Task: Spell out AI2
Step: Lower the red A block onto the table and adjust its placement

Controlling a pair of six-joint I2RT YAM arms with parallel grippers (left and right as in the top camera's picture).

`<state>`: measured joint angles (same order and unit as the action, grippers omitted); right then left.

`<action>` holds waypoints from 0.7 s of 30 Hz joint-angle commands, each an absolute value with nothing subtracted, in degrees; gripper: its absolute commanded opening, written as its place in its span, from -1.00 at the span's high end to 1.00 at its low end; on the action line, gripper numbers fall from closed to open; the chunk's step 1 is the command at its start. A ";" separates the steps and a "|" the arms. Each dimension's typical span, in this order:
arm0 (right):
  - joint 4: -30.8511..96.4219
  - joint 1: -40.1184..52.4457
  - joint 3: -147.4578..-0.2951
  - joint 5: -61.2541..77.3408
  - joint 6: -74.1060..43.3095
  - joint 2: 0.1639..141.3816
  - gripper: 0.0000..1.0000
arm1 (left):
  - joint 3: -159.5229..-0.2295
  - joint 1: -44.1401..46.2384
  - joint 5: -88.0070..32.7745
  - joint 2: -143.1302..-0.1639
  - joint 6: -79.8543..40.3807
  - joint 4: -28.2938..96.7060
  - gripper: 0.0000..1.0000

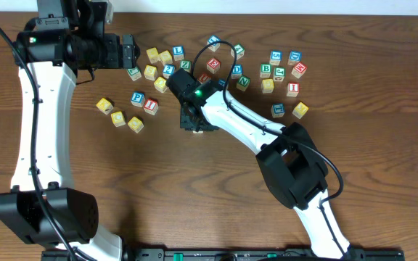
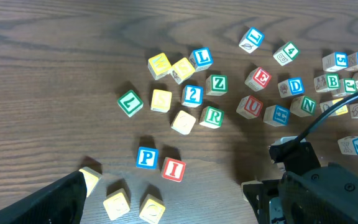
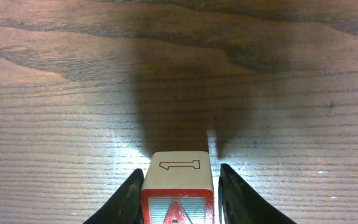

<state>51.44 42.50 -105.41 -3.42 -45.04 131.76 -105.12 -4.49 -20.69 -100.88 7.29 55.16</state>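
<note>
The red-framed A cube (image 3: 178, 186) sits between the fingers of my right gripper (image 3: 179, 193), low over bare wood; its top face shows an outlined 1. In the overhead view the right gripper (image 1: 194, 119) hides that cube. The red I cube (image 1: 151, 104) lies next to a blue P cube (image 1: 137, 98), left of the right gripper; it also shows in the left wrist view (image 2: 173, 168). The blue 2 cube (image 1: 168, 70) lies in the cluster behind, and shows in the left wrist view too (image 2: 192, 94). My left gripper (image 1: 127, 51) hovers open and empty at the back left.
Several other letter cubes are scattered along the back, from L (image 1: 178, 52) to a second red I (image 1: 292, 88). Plain yellow cubes (image 1: 118, 118) lie at the left. The right arm (image 1: 245, 127) stretches across the middle.
</note>
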 commanded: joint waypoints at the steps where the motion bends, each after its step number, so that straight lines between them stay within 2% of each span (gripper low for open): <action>1: 51.62 42.04 -106.15 -4.36 -46.81 131.37 0.33 | -106.74 -4.71 -20.99 -100.95 6.98 55.24 -0.95; 21: 51.44 42.02 -106.17 -3.46 -49.74 131.37 0.30 | -106.74 -4.71 -20.99 -100.95 6.98 55.24 -0.95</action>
<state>51.40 42.50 -105.41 -3.40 -47.79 131.76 -105.12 -4.49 -20.69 -100.88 7.29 55.16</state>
